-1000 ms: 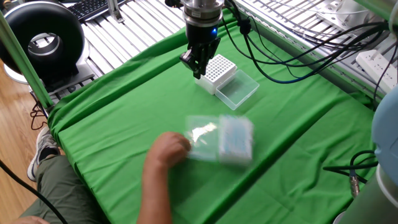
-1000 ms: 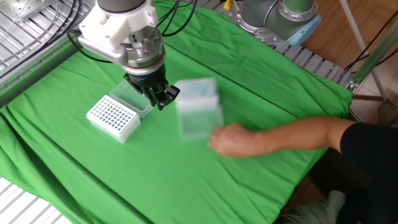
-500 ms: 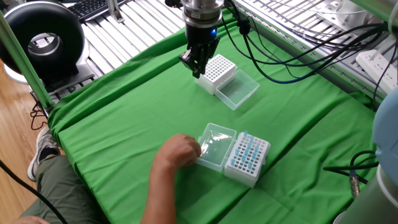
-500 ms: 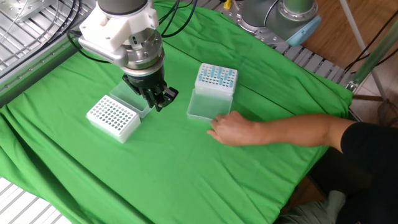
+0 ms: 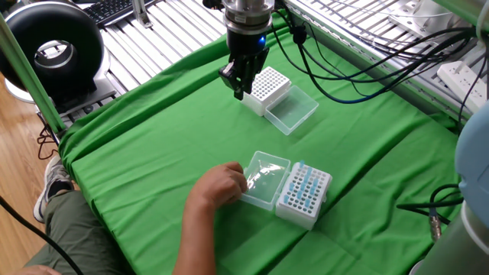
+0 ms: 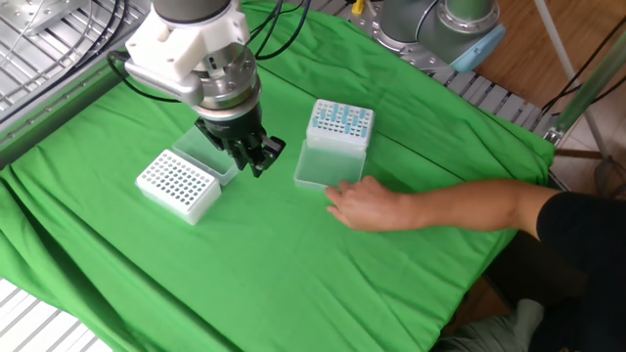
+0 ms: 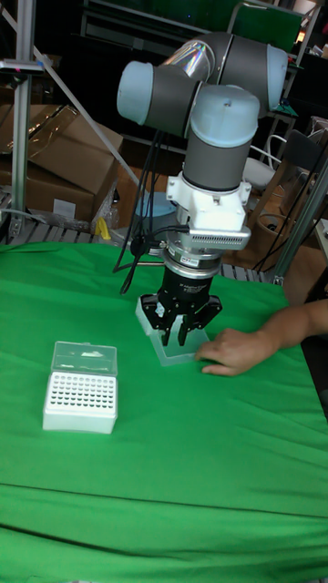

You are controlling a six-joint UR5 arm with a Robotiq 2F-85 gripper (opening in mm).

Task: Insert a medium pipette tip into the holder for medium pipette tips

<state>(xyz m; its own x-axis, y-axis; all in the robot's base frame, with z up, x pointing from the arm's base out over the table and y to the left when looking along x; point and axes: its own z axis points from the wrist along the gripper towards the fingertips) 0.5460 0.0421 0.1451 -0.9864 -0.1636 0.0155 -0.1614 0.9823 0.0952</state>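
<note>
Pipette-tip holder (image 5: 304,195), white block with a blue-dotted hole grid, sits on the green cloth surface (image 5: 153,145), clear hinged lid (image 5: 263,178) flat beside it. A person's hand (image 5: 224,183) touches that lid. White tip rack (image 5: 267,85) beyond, just beside the claw (image 5: 239,85). Claw fingers nearly together; they hold nothing.
</note>
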